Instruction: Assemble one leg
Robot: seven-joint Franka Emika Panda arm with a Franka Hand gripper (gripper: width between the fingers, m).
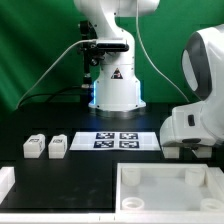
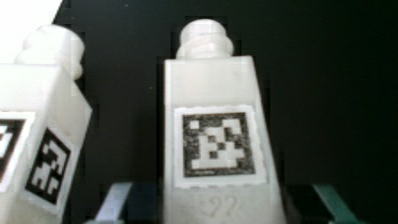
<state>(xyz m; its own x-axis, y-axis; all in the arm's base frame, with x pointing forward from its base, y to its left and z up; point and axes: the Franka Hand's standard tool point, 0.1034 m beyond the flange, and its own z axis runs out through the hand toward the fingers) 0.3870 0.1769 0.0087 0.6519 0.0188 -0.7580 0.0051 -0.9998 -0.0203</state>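
Note:
In the wrist view a white leg with a black-and-white tag lies between my fingers, with a dark gap on each side of it. My gripper is open and straddles the leg's near end without touching it. A second leg lies close beside it. In the exterior view two more legs lie side by side at the exterior view's left. My arm's white wrist hangs low over the table at the exterior view's right and hides most of the gripper and of the legs under it.
The marker board lies in the middle of the black table. The large white rimmed tabletop panel lies at the front. A white block stands at the front left edge. The robot base stands at the back.

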